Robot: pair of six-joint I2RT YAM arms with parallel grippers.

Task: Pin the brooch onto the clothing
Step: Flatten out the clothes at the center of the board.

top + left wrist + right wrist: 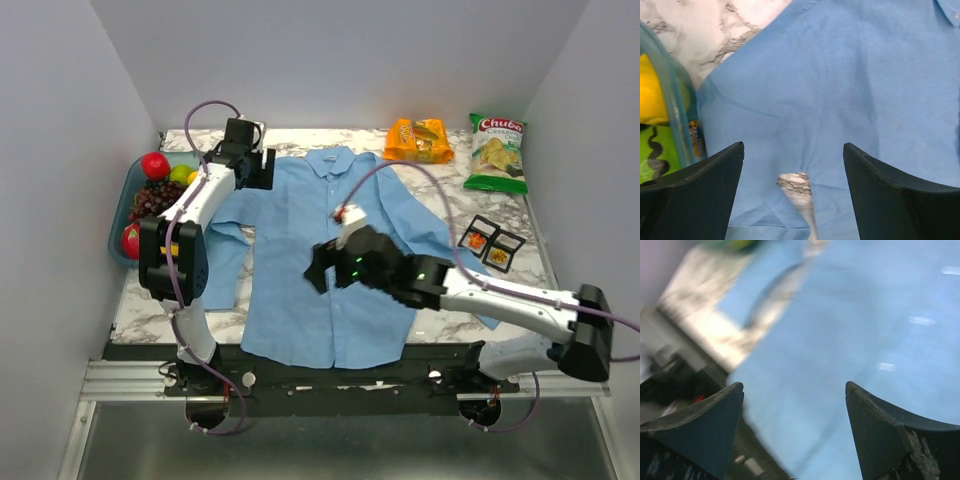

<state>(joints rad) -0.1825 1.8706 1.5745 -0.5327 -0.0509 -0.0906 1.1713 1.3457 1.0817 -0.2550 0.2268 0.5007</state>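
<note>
A marble worktop (135, 300) carries the clothing (285, 235), a light blue long-sleeved shirt spread flat with its collar at the far side and its hem at the near edge. The left arm reaches to the shirt's shoulder, and the left gripper (262, 168) hangs over the cloth with its fingers wide apart and nothing between them, as the left wrist view confirms (792, 147). The right arm stretches across the lower front of the shirt; the right gripper (322, 268) also stands spread and empty above blue fabric, though its wrist view is blurred (795, 387). A clear bin (122, 205) of fruit sits beside the left sleeve. At the far right lie a green chip bag (497, 152) and an orange packet (420, 140). Small black trays (492, 242) rest near the right sleeve. The tiny orange-red spot at the right wrist is part of the arm's camera mount; no brooch can be seen on the shirt.
</note>
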